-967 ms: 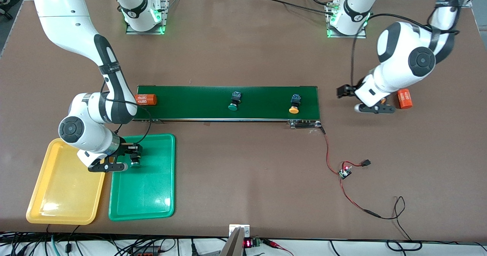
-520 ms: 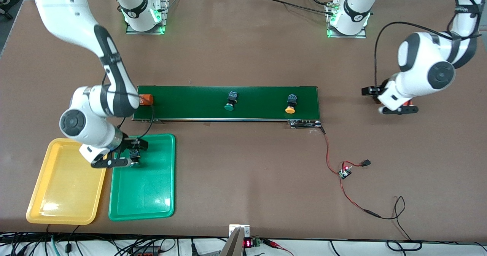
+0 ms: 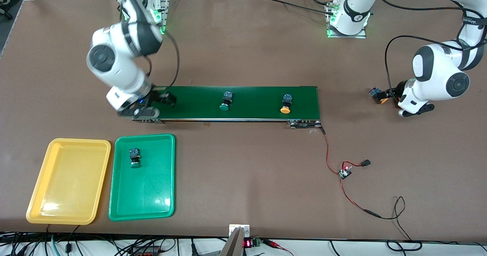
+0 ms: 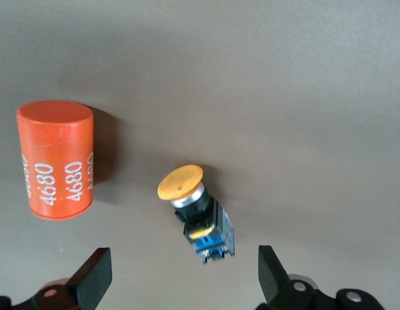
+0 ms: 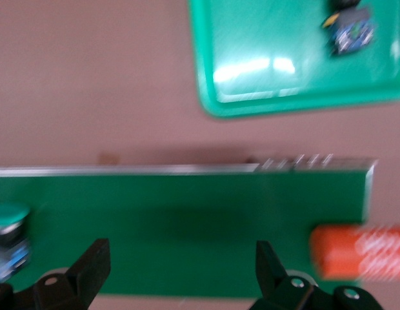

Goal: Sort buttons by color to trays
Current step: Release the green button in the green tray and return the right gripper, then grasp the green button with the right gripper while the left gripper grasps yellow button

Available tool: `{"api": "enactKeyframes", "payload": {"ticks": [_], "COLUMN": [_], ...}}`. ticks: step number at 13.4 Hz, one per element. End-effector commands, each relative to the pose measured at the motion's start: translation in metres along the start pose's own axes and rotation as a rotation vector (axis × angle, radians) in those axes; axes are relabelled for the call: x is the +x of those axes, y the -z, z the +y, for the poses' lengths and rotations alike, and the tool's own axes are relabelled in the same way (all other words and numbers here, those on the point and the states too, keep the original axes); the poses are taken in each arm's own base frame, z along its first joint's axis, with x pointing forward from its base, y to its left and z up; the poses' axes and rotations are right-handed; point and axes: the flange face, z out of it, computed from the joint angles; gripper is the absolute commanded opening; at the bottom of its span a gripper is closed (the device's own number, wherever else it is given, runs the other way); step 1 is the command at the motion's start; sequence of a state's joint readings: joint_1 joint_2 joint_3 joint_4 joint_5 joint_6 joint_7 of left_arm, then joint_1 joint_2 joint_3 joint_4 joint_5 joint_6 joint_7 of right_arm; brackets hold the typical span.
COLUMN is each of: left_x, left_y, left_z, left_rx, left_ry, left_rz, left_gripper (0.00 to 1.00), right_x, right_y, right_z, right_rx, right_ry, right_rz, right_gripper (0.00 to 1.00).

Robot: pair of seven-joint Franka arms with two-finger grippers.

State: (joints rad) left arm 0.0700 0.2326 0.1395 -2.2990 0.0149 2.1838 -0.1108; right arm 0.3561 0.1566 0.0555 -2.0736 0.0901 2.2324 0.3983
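The right gripper (image 3: 152, 105) hangs over the end of the long green belt (image 3: 258, 102) nearest the right arm's side of the table. Its fingers (image 5: 90, 268) are wide apart and hold nothing. Under it on the belt lies an orange can (image 5: 358, 252).

One green button (image 3: 134, 158) lies in the green tray (image 3: 142, 206). The yellow tray (image 3: 66, 210) sits just beside it, closer to the table corner at the right arm's end, near the front edge.

Another green button (image 3: 226, 100) lies on the middle of the belt. A yellow button (image 3: 285, 104) lies on the belt too, closer to the left arm's end.

The left gripper (image 3: 384, 96) is low over the bare table near the left arm's edge. Its fingers (image 4: 93, 284) are spread apart. Between them lies a second yellow button (image 4: 195, 212) on its side, not touched. An orange can marked 4680 (image 4: 56, 159) lies near it.
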Motion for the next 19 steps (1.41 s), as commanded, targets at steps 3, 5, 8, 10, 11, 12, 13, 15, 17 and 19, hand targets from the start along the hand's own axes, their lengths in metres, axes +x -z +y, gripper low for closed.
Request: {"api": "enactKeyframes", "payload": {"ticks": [3,5,8,10,11,12,13,15,17,19], "left_x": [-0.004,-0.005,-0.005,-0.011,-0.015,-0.017,-0.016,-0.014,-0.018,-0.018], "left_y": [-0.013,-0.012,-0.017,-0.030,-0.040,-0.048,-0.054,-0.059,-0.069,-0.070], "left_z": [0.005,0.007,0.007,0.007,0.005,0.004,0.004,0.003,0.001,0.002], "left_rx": [-0.036,-0.035,-0.043,-0.052,-0.055,-0.059,-0.060,-0.059,-0.054,-0.053], "left_ry": [0.050,0.047,0.122,0.163,0.173,0.176,0.177,0.180,0.183,0.186], "left_rz": [0.008,0.008,0.001,-0.001,0.023,0.060,0.091,0.098,0.076,0.069], "left_gripper": [1.00,1.00,0.96,0.96,0.96,0.96,0.96,0.95,0.86,0.56], "right_x": [-0.045,-0.055,-0.055,-0.053,-0.052,-0.050,-0.048,-0.046,-0.049,-0.047], "right_y": [-0.007,-0.024,-0.057,-0.065,-0.067,-0.071,-0.077,-0.084,-0.084,-0.081], "right_z": [-0.063,-0.083,-0.096,-0.099,-0.099,-0.099,-0.100,-0.101,-0.107,-0.109], "right_rx": [0.012,-0.003,-0.047,-0.034,-0.031,-0.025,-0.021,-0.017,-0.015,-0.008], "right_ry": [-0.037,-0.047,-0.048,-0.058,-0.075,-0.125,-0.169,-0.206,-0.229,-0.232], "right_rz": [0.008,0.012,0.057,0.061,0.062,0.064,0.063,0.059,0.060,0.064], "right_gripper": [1.00,1.00,1.00,1.00,1.00,1.00,1.00,1.00,1.00,1.00]}}
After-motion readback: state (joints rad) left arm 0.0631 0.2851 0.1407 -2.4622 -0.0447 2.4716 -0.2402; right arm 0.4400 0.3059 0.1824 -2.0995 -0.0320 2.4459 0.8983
